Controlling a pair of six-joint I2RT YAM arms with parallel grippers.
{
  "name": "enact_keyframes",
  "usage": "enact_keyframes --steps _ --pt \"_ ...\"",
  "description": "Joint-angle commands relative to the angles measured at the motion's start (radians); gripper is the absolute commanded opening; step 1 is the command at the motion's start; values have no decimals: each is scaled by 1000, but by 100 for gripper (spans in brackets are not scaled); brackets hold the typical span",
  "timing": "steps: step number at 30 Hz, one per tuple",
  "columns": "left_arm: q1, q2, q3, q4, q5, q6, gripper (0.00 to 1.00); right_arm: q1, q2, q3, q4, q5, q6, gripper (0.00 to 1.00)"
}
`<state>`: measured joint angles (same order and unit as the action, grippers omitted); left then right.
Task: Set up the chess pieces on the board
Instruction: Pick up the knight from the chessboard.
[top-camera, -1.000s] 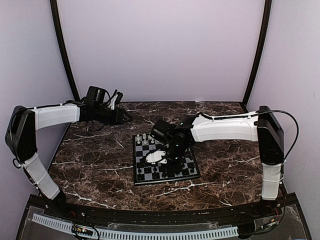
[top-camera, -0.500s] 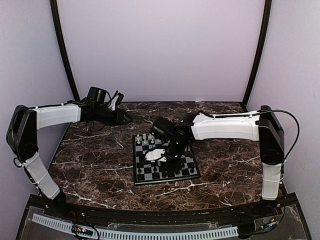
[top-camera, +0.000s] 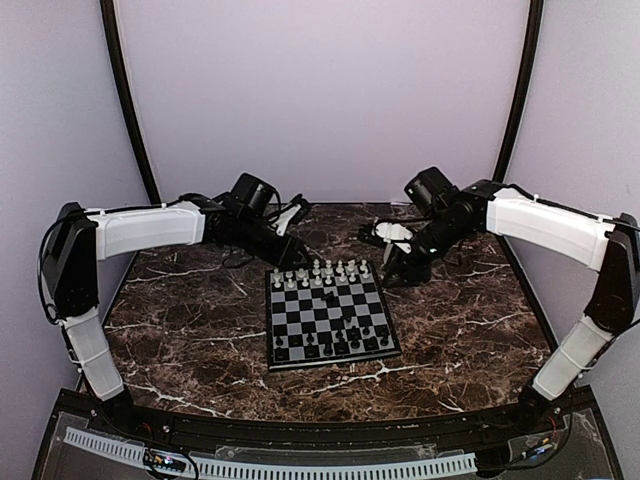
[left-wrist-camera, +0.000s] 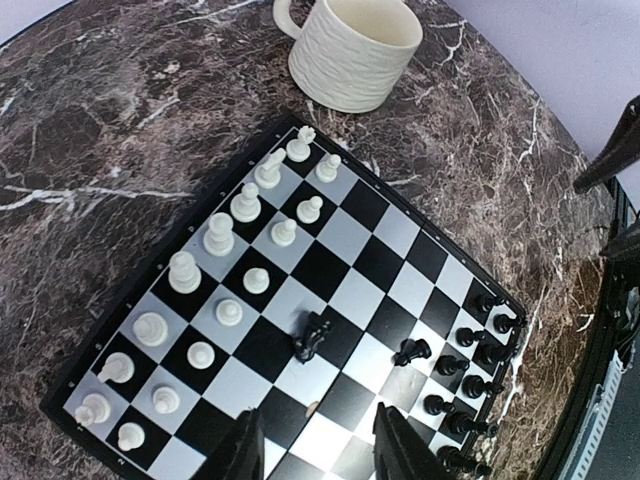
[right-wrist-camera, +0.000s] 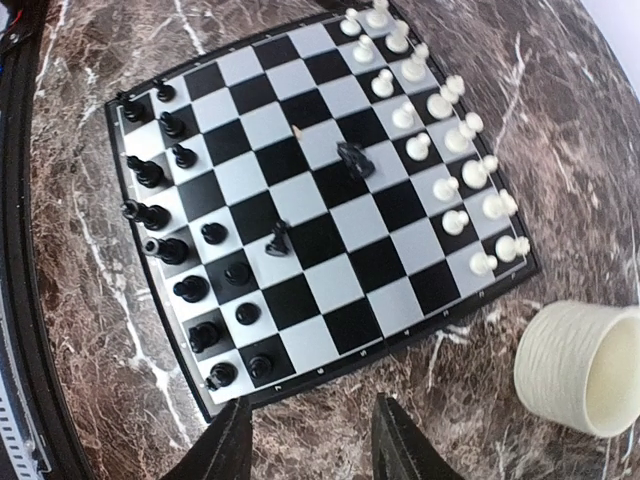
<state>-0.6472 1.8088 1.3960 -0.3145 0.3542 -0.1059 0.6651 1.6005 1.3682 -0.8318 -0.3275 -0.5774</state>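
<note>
The checkered board (top-camera: 335, 362) lies mid-table. White chess pieces (top-camera: 320, 270) stand in its two far rows and black chess pieces (top-camera: 330, 345) in its two near rows. Two black pieces (top-camera: 330, 297) sit apart on the middle squares; in the left wrist view both lie tipped. My left gripper (top-camera: 288, 246) hovers off the board's far left corner, open and empty (left-wrist-camera: 320, 455). My right gripper (top-camera: 395, 268) hovers off the far right corner, open and empty (right-wrist-camera: 312, 450).
A cream ribbed mug (left-wrist-camera: 350, 45) stands on the dark marble just beyond the white end of the board, near my right gripper (right-wrist-camera: 580, 365). The table's raised black front edge (top-camera: 300, 430) runs along the near side.
My right arm has lifted off the middle of the board and swung back to the far right. My left arm has moved right, towards the board's far left corner.
</note>
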Motion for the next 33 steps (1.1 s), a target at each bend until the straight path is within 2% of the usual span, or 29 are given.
enact_keyframes --steps 1,5,9,13,21,33 --pt "-53 61 107 -147 -106 23 39 -59 -31 -97 122 -41 82 41" --pt "-80 95 150 -178 -117 10 39 -62 -20 -141 166 -69 69 38" --pt "-79 77 136 -171 -179 -41 39 -57 43 -107 183 -63 48 36" --pt "-63 -30 50 -104 -205 -102 41 -39 136 -31 200 -23 19 37" --pt "19 -232 -150 40 -158 -261 46 25 341 121 208 32 -24 41" --pt "45 -331 -243 74 -146 -296 47 79 517 266 205 100 -44 44"
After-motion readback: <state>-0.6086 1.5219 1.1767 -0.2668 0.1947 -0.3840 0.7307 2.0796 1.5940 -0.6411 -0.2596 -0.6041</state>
